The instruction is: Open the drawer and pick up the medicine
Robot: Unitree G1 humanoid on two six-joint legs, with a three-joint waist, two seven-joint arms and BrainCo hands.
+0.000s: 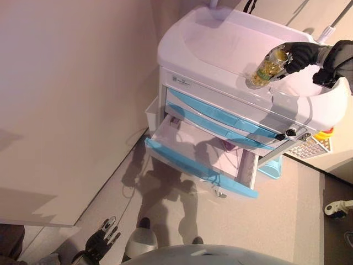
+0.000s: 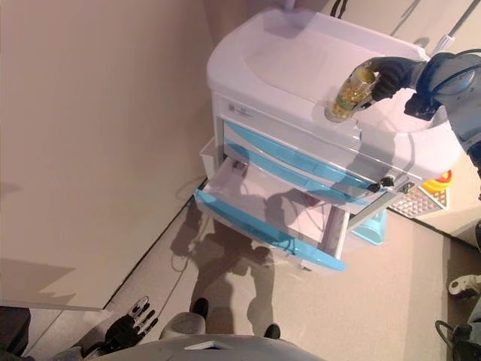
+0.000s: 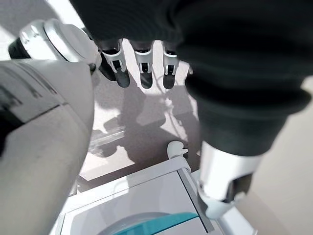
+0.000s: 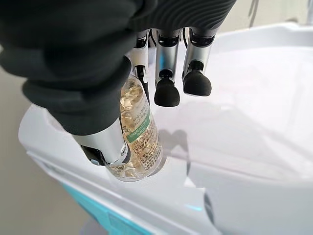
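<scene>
A white cart [image 1: 220, 44] has blue-fronted drawers. Its lowest drawer [image 1: 198, 152] is pulled out, and its white inside shows. My right hand [image 1: 302, 55] is shut on the medicine bottle [image 1: 267, 67], a clear bottle full of yellow capsules. It holds the bottle tilted at the front rim of the cart's top. In the right wrist view the bottle [image 4: 137, 132] sits between the thumb and the fingers [image 4: 166, 90], its base at the cart's top. My left hand [image 1: 102, 238] hangs open low beside me, over the floor, far from the cart.
A plain wall [image 1: 71, 99] runs along the left. A small white bin [image 1: 151, 113] hangs on the cart's left side and a light blue bin [image 1: 273, 168] on its right. Keys [image 1: 287, 133] hang from the cart's front. A white caster [image 1: 336, 208] shows at the right.
</scene>
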